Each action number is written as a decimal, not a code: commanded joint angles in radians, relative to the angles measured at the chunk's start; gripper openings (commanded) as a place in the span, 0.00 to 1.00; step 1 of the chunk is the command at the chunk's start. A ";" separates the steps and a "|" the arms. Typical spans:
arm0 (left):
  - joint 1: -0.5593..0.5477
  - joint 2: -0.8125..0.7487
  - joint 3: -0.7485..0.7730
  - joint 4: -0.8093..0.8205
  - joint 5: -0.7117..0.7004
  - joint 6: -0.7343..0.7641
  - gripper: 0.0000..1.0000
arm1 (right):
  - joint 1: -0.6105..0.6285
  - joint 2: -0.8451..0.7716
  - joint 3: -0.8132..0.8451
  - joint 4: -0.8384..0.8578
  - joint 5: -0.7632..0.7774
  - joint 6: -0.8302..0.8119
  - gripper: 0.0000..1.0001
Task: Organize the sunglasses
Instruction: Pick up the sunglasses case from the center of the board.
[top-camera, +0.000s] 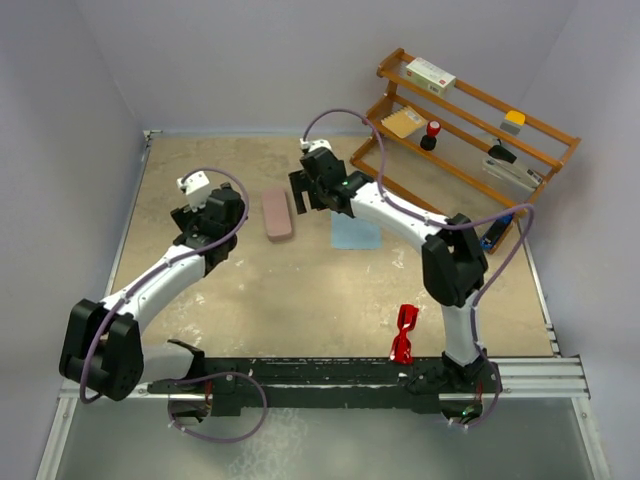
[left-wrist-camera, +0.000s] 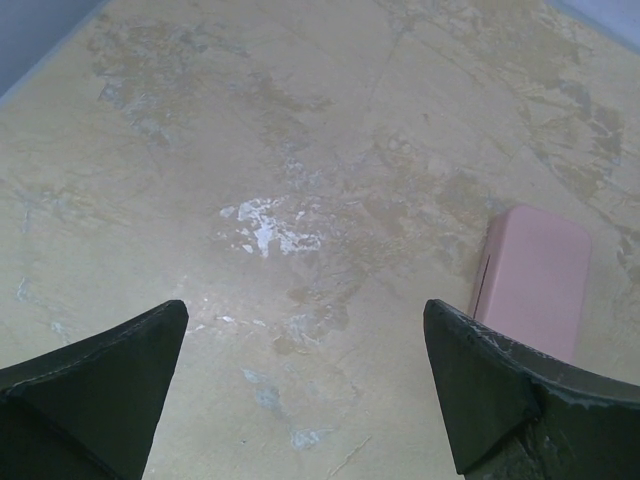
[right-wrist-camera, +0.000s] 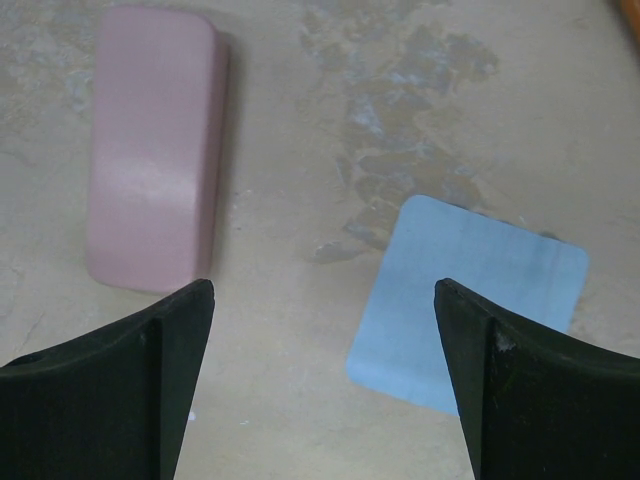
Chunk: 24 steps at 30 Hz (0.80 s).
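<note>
Sunglasses (top-camera: 404, 334): lying on the table (top-camera: 300, 290) near its front edge, just beside the base of the right arm. They are sitting well apart from both grippers and from the case, and nothing is touching them.

Pink case (right-wrist-camera: 155, 200): lying flat toward the middle of the table with its lid looking closed. It is resting between the two grippers in the overhead view.

Blue cloth (right-wrist-camera: 470, 300): lying spread out flat, near the case on its right side and apart from it.

Left gripper (left-wrist-camera: 303, 310): hovering over bare tabletop with its jaws standing wide apart and holding nothing. The case is showing just off to the side of one finger in its wrist view.

Right gripper (right-wrist-camera: 322, 290): hanging above the gap between case and cloth, jaws spread wide and gripping nothing. Neither finger is touching either item.

Shelf (top-camera: 470, 120): standing at the far right corner and carrying a few small items; no arm is reaching toward it.

Progress: judging from the layout, nothing is looking done yet. The glasses are sitting loose, the case is not yet opened, and the cloth is lying unused.

Remaining: probably opening the case, fetching the glasses from the front edge, placing them inside and closing the lid. Whether the cloth is meant to go in too, the pictures are not telling.
</note>
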 joint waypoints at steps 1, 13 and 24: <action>0.060 -0.053 -0.010 0.005 0.043 -0.055 1.00 | 0.026 0.061 0.125 -0.069 -0.040 -0.011 0.93; 0.251 -0.040 -0.010 -0.036 0.212 -0.102 0.99 | 0.072 0.251 0.338 -0.141 -0.089 -0.003 0.94; 0.253 -0.046 -0.028 -0.014 0.258 -0.098 1.00 | 0.106 0.359 0.434 -0.110 -0.110 0.012 0.95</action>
